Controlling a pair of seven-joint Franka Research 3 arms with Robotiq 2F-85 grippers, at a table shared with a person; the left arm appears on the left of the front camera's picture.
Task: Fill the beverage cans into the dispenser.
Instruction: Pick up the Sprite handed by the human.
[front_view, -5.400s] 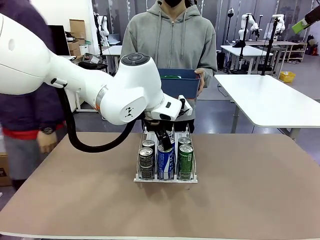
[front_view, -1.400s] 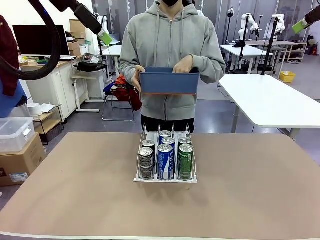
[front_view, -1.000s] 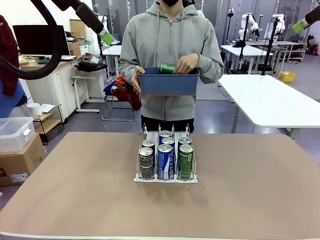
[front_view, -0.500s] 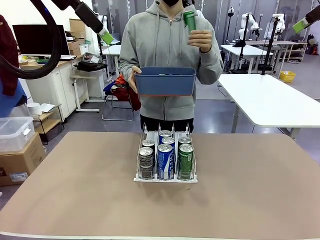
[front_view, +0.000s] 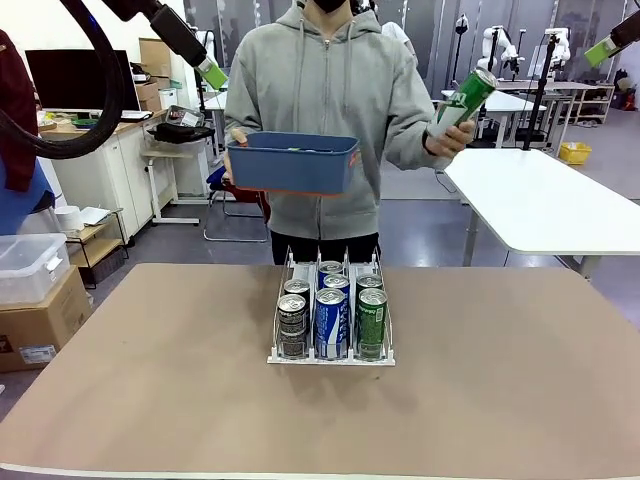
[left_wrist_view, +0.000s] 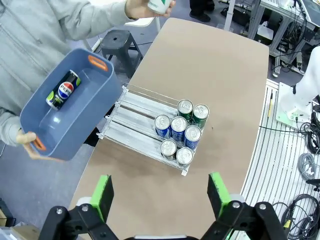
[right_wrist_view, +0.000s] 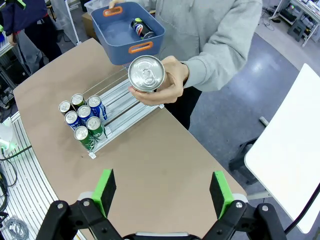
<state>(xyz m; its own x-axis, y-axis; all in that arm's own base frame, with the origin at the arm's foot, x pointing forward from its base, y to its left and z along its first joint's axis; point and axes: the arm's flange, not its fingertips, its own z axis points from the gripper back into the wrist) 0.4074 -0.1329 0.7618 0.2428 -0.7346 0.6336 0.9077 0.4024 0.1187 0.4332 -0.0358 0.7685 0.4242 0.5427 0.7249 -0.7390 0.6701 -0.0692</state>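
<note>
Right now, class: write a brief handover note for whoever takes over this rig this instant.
Left pincer: open, empty, high above the table. Right pincer: open, empty, high above the table.
Dispenser: seven cans at its near end, two dark, three blue, two green.
Person's hand holds out a green can; one black can lies in the blue tub.
Left: load those two.

Green-and-white can (front_view: 462, 100) at two o'clock; blue tub (front_view: 292, 168) (orange handles); racked cans (front_view: 331, 325) dark grey, blue-white, green-white; tan table (front_view: 150, 400).
</note>
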